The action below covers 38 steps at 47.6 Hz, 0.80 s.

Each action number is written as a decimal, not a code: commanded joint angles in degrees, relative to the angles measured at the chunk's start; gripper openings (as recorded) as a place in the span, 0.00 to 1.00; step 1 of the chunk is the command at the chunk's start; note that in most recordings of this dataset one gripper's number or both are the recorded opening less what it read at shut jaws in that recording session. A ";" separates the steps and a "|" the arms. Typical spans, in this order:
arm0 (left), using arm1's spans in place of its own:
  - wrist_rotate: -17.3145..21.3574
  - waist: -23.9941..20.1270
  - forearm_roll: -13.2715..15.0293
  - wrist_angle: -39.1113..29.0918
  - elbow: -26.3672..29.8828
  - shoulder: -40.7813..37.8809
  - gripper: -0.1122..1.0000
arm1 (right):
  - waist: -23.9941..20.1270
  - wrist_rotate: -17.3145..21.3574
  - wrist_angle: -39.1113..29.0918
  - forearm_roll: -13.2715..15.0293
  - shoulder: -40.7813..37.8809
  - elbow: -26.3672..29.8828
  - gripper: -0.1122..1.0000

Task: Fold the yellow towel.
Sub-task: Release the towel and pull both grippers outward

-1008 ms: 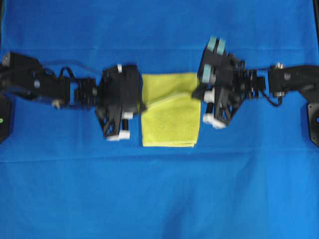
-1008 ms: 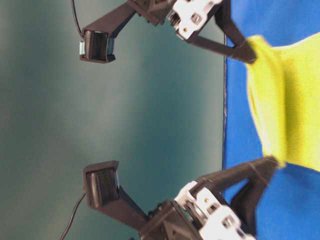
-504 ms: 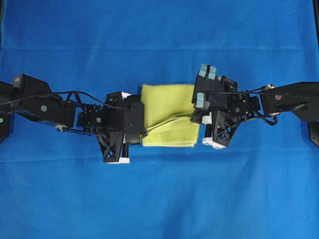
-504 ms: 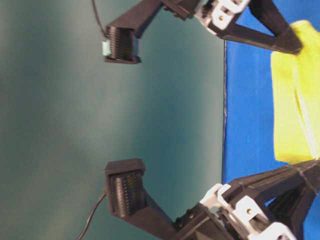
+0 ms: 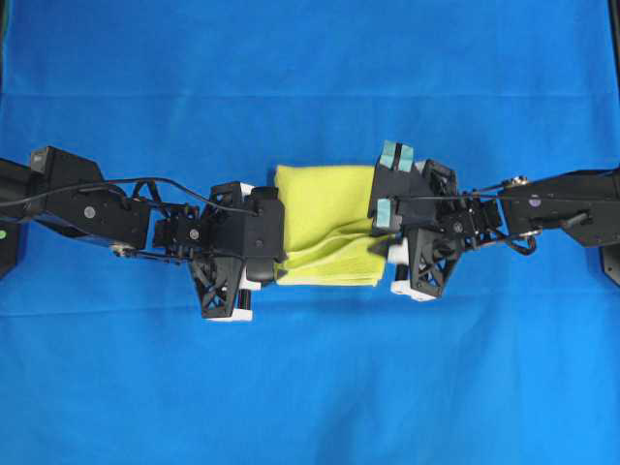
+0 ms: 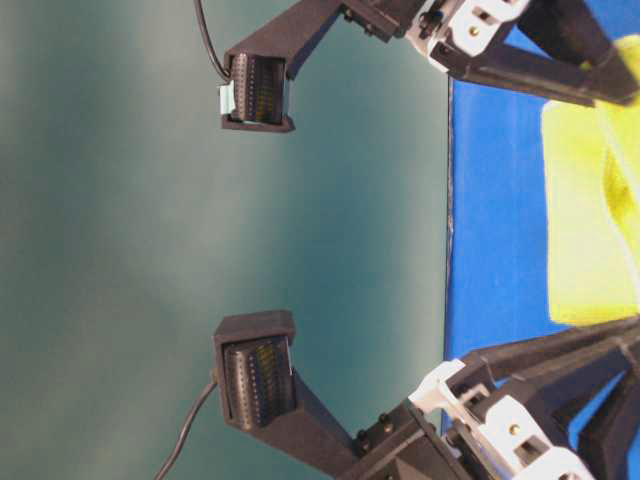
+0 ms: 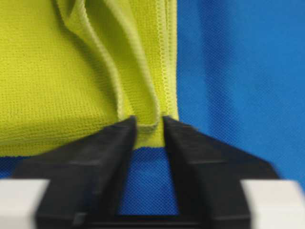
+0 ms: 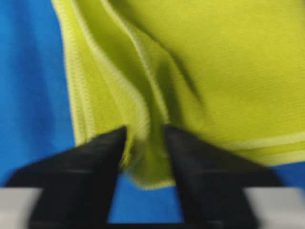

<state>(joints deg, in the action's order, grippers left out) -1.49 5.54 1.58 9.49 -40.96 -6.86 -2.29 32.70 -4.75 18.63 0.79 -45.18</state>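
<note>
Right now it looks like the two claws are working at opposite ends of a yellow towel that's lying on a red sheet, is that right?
Not quite: the sheet is blue, not red, as the overhead view shows. The rest holds: the left claw and the right claw are at opposite ends of the yellow towel, each with a bunched edge of it between its fingers.

Yellow towel (image 7: 57,71): fuzzy knit microfibre cloth, matt, with paler stitched hem. Blue sheet (image 7: 238,71): fine woven fabric, matt, slightly creased. Left gripper (image 7: 148,131) and right gripper (image 8: 145,138): fingers matt black plastic, smooth; white plastic blocks behind them.
</note>
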 commanded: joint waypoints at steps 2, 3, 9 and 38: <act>0.26 0.18 0.00 0.09 1.05 1.49 0.46 | -1.32 0.00 -0.09 -0.18 0.79 1.41 0.62; 0.35 0.18 0.00 0.00 1.05 1.67 0.50 | -1.58 0.00 -0.26 -0.18 0.88 1.58 0.65; 0.09 0.26 0.00 -1.49 0.53 4.22 0.57 | -2.99 0.00 -2.11 -0.18 3.08 2.29 0.59; 1.32 2.46 -0.09 -11.34 -7.21 33.49 0.56 | -4.75 -0.18 -14.06 4.04 30.76 0.44 0.57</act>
<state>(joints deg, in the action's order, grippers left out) -0.62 7.82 1.58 -2.02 -47.46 21.71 -7.47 32.61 -18.90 21.53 27.60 -44.30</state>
